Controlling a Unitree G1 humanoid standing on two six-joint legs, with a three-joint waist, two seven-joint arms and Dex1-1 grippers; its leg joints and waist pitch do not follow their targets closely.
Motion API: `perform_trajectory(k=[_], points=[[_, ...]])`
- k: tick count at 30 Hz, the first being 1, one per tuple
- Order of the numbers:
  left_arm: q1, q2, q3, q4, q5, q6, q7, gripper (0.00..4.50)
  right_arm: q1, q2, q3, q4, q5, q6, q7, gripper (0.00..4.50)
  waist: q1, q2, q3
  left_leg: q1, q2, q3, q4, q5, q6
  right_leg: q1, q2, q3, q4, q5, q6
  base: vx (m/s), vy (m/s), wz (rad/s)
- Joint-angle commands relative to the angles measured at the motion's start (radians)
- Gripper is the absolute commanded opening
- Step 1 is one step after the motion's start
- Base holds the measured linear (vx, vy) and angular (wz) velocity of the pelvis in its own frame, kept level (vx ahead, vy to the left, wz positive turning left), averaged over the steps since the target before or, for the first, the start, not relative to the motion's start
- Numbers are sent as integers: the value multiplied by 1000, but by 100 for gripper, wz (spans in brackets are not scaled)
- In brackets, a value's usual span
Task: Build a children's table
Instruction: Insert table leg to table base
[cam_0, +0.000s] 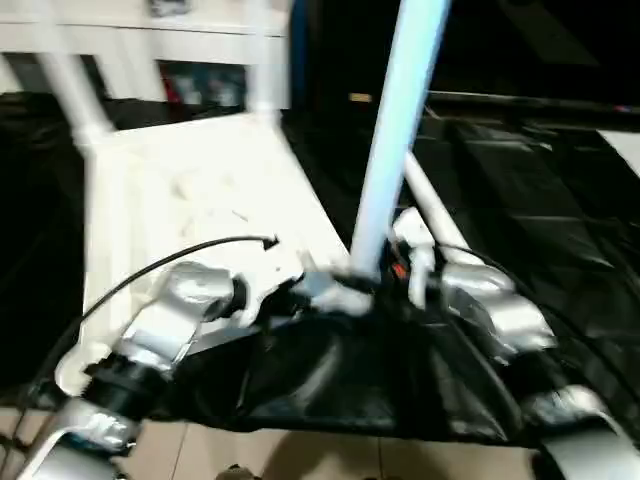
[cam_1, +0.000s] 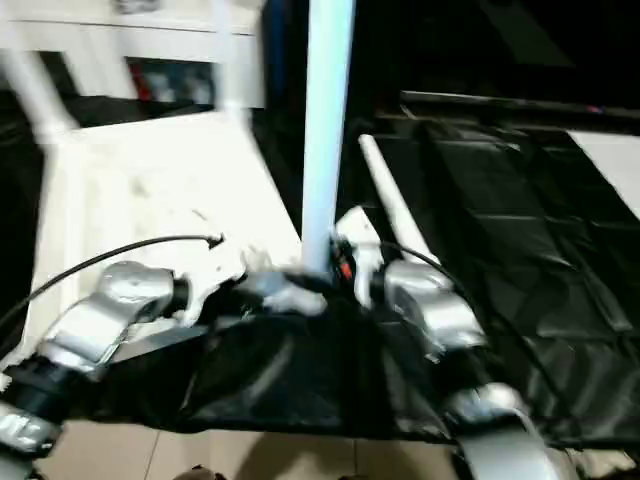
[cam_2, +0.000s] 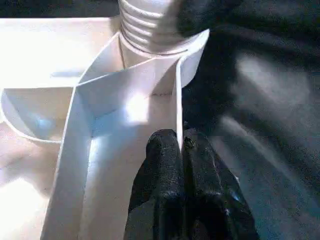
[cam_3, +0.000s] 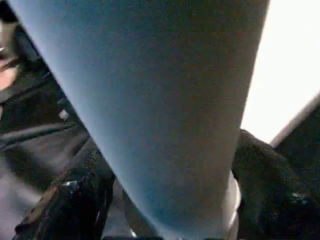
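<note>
At the inverted tabletop's (cam_0: 200, 190) five-o'clock corner, the right gripper (cam_3: 165, 200) straddles an upright leg (cam_0: 395, 140) with spread fingers while the left gripper (cam_2: 182, 175) pinches the rim, suggesting leg screwing; next probably regrip and twist.

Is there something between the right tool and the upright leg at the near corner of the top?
Nothing visible. In the right wrist view the leg stands directly between the two black fingers of the right tool. Its threaded end enters the corner socket of the top.
</note>
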Motion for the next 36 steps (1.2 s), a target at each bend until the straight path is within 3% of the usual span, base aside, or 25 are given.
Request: perform_trajectory(k=[1, 9, 15, 22, 24, 26, 29, 30, 33, 34, 35, 36], points=[[-24, -9, -13, -21, -41, -49, -51, 0, 15, -22, 49, -54, 11, 27, 76, 338, -2, 2, -62, 14, 15, 8, -62, -227, 29, 53, -48, 38, -67, -268, -168, 0, 0, 0], [-33, 4, -15, 4, -53, -77, -107, 0, 41, -78, 96, -93, -12, 63, 154, 338, 5, 2, -66, 9, 14, 7, -59, -196, 28, 57, -50, 36, -61, -236, -171, 0, 0, 0], [-35, 1, -11, 19, -46, -93, -121, 0, 43, -74, 98, -96, -12, 73, 146, 278, 5, 3, -67, 10, 14, 7, -58, -195, 25, 58, -50, 36, -60, -231, -176, 0, 0, 0], [-44, -15, 3, 51, -40, -91, -93, 0, 64, -54, 89, -86, -9, 74, 123, 267, 5, 0, -66, 10, 13, 7, -58, -198, 24, 58, -50, 36, -62, -249, -170, 0, 0, 0], [-53, -35, 14, 74, -39, -82, -63, 0, 73, -30, 68, -69, 1, 74, 90, 267, 4, -1, -63, 13, 13, 8, -60, -222, 21, 55, -51, 36, -67, -282, -165, 0, 0, 0], [-67, -64, 29, 97, -37, -70, -15, 0, 72, 8, 34, -36, 5, 74, 19, 267, 1, -1, -56, 15, 11, 4, -65, -276, 4, 54, -53, 34, -76, -376, -146, 0, 0, 0], [-95, -112, 44, 138, -18, -56, 75, 0, 49, 81, -30, 57, -8, 49, -155, 267, -7, -7, -54, 22, 7, -1, -66, -328, -13, 51, -59, 28, -95, -530, -94, 0, 0, 0], [-105, -128, 45, 152, -8, -50, 107, 0, 38, 106, -52, 91, -10, 38, -215, 267, -13, -4, -53, 23, 5, -4, -66, -339, -19, 47, -60, 26, -100, -567, -80, 0, 0, 0], [-134, -188, 56, 190, 15, -24, 213, 0, 6, 179, -116, 175, -7, 27, -388, 267, -28, -6, -53, 17, 2, -11, -68, -347, -22, 53, -61, 18, -106, -601, -56, 0, 0, 0], [-150, -234, 60, 212, 31, -6, 288, 0, -24, 231, -160, 237, -7, 24, -516, 267, -34, -3, -54, 13, 1, -12, -69, -343, -22, 56, -61, 16, -107, -600, -51, 0, 0, 0], [-154, -252, 58, 219, 41, -2, 316, 0, -39, 253, -180, 266, -3, 27, -571, 267, -41, -4, -53, 14, -1, -13, -67, -351, -22, 52, -60, 12, -112, -618, -45, 0, 0, 0], [-155, -254, 58, 220, 42, -2, 320, 0, -42, 256, -183, 270, -2, 27, -580, 267, -42, 0, -53, 18, -3, -15, -66, -359, -25, 50, -61, 10, -113, -629, -45, 0, 0, 0]])
